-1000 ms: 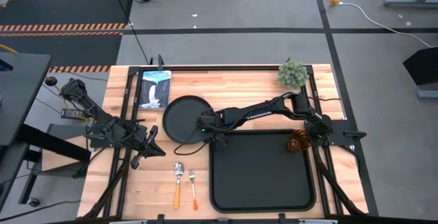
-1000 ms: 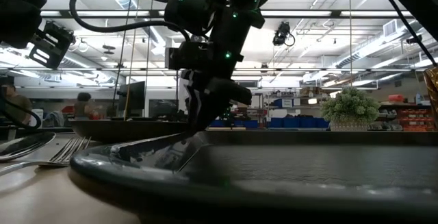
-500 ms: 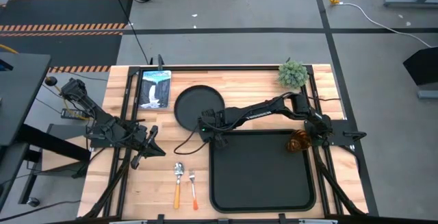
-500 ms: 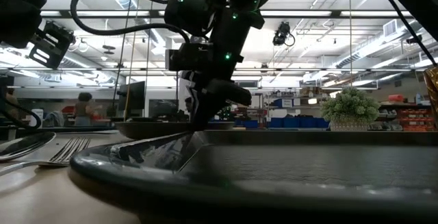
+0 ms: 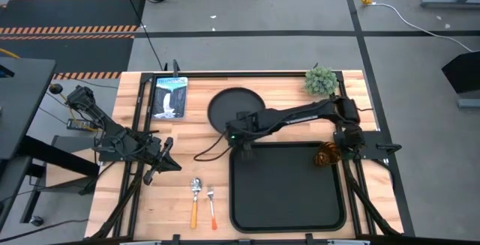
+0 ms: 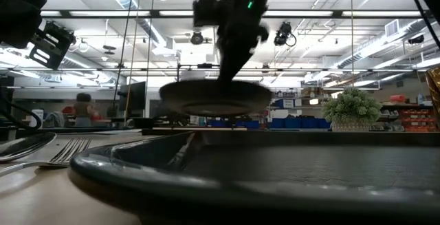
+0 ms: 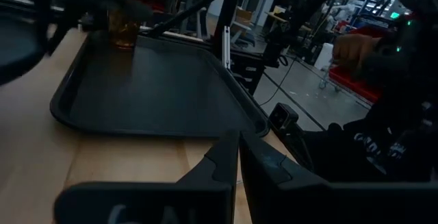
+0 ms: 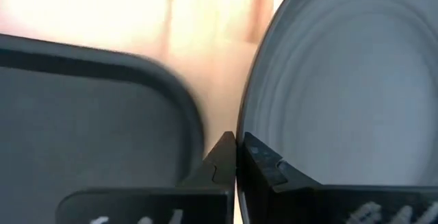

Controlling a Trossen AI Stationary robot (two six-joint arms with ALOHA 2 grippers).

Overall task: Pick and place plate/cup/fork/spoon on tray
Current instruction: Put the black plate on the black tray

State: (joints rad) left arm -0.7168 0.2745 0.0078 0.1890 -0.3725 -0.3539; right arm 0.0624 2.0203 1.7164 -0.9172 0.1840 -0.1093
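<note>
Wooden bench (image 5: 285, 88) seen from above: the right claw (image 5: 241, 130) clenches the plate (image 5: 234, 107), lifted just beyond the tray's (image 5: 287, 189) far-left corner. Left claw (image 5: 166, 157), clenched empty, waits well apart.

A small green plant (image 5: 321, 81) and a picture book (image 5: 168, 97) — both on the wooden table (image 5: 277, 88).

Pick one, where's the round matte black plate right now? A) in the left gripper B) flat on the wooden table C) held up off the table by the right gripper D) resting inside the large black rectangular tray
C: the low view shows the round matte black plate hanging clear above the surface, its rim pinched in the right gripper, beside the large black rectangular tray.
</note>
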